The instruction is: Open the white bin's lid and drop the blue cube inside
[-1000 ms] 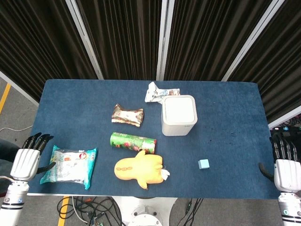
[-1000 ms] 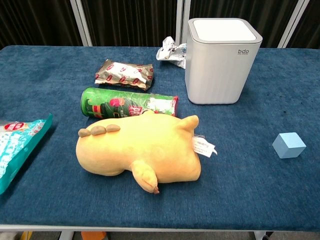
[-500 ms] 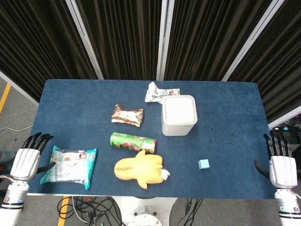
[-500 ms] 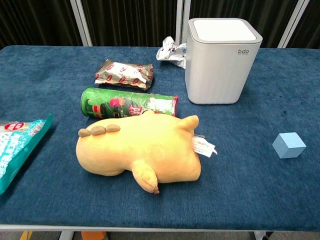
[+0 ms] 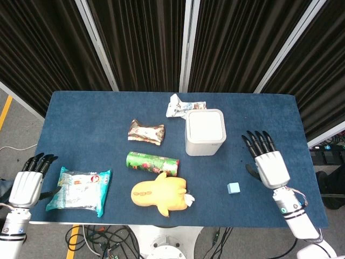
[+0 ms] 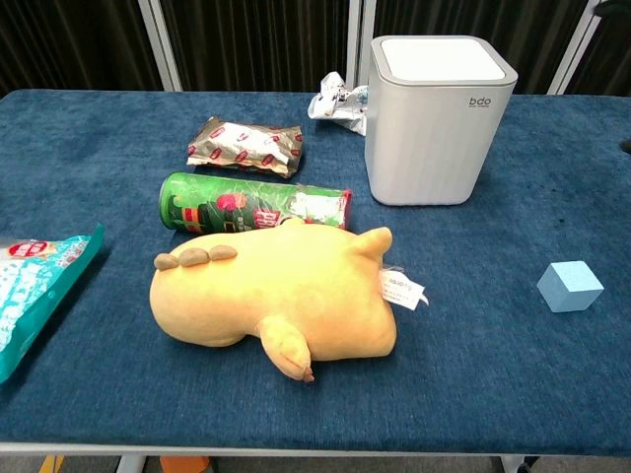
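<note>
Now I am holding my right hand (image 5: pixel 268 166) over the table (image 5: pixel 81 118), fingers spread wide and gripping nothing, just right of the blue cube (image 5: pixel 233 188). The cube is sitting near the front edge, apart from the white bin (image 5: pixel 205 132), whose lid (image 5: pixel 205 124) is lying shut. My left hand (image 5: pixel 27 183) is hanging off the front left corner, fingers apart, beside the teal packet (image 5: pixel 80 189).

One white bin (image 5: pixel 205 132), one blue cube (image 5: pixel 233 188), one yellow plush (image 5: pixel 160 193) and one green can (image 5: pixel 152 162) are lying on the surface (image 5: pixel 91 124). Three snack packets are sitting there too: a teal one (image 5: pixel 80 189), a silver one (image 5: pixel 145 131) and a crumpled white one (image 5: pixel 180 106). Two hands are showing, the left (image 5: pixel 27 186) and the right (image 5: pixel 266 163).
</note>
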Available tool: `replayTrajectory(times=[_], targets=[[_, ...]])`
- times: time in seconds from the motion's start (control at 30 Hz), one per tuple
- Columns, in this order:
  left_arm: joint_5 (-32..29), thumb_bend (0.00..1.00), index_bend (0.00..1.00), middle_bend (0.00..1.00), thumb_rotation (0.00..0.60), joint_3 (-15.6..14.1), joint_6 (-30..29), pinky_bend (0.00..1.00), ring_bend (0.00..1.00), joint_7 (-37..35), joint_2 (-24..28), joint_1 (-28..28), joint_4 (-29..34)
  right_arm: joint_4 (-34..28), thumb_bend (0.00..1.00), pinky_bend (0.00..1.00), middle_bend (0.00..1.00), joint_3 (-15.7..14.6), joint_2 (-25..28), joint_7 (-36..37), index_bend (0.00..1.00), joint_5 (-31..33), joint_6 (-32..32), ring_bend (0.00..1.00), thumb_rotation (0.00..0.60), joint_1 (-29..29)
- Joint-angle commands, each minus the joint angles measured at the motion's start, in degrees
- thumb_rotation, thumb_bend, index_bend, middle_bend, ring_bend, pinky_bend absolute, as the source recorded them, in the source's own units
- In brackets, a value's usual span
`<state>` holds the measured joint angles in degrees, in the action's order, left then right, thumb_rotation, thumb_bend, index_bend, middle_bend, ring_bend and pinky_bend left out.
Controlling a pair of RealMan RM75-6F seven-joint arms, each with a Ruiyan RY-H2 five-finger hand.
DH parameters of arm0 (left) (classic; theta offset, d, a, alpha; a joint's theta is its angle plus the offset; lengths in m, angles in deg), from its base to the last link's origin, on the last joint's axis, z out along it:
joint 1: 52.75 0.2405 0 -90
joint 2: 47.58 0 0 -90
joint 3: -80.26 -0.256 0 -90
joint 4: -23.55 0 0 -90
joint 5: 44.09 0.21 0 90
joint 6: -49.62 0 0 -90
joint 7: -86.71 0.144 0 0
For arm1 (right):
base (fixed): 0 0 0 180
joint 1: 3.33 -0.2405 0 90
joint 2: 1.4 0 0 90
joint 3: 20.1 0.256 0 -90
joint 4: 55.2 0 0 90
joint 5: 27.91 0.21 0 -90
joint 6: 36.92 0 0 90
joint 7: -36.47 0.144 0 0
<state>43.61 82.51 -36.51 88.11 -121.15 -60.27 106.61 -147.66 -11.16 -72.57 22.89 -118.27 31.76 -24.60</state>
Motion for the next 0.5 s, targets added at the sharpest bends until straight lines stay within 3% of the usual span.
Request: replayTrajectory(times=[0.03, 0.2, 0.5], targets=[[-0.24, 0.04, 0.18, 0.17, 0.6, -0.01, 0.05, 0.17, 0.09, -0.44, 0.07, 0.16, -0.36, -1.17, 0.26, 0.0, 0.09, 2.08, -3.16, -4.07, 0.0, 2.39, -5.96, 0.0, 0.6, -5.36], [-0.55, 0.04, 0.18, 0.17, 0.6, -0.03, 0.01, 0.16, 0.09, -1.99, 0.34, 0.48, -1.26, -1.02, 0.27, 0.0, 0.11, 2.83, -6.21, -5.54, 0.0, 4.0, -8.8, 0.0, 0.6, -8.95], [-0.37, 0.04, 0.18, 0.17, 0.6, -0.17, -0.35, 0.16, 0.09, -3.58, 0.28, 0.87, -2.28, -0.73, 0.27, 0.0, 0.16, 2.12, -8.58, -7.5, 0.0, 5.3, -8.48, 0.0, 0.6, -10.75]])
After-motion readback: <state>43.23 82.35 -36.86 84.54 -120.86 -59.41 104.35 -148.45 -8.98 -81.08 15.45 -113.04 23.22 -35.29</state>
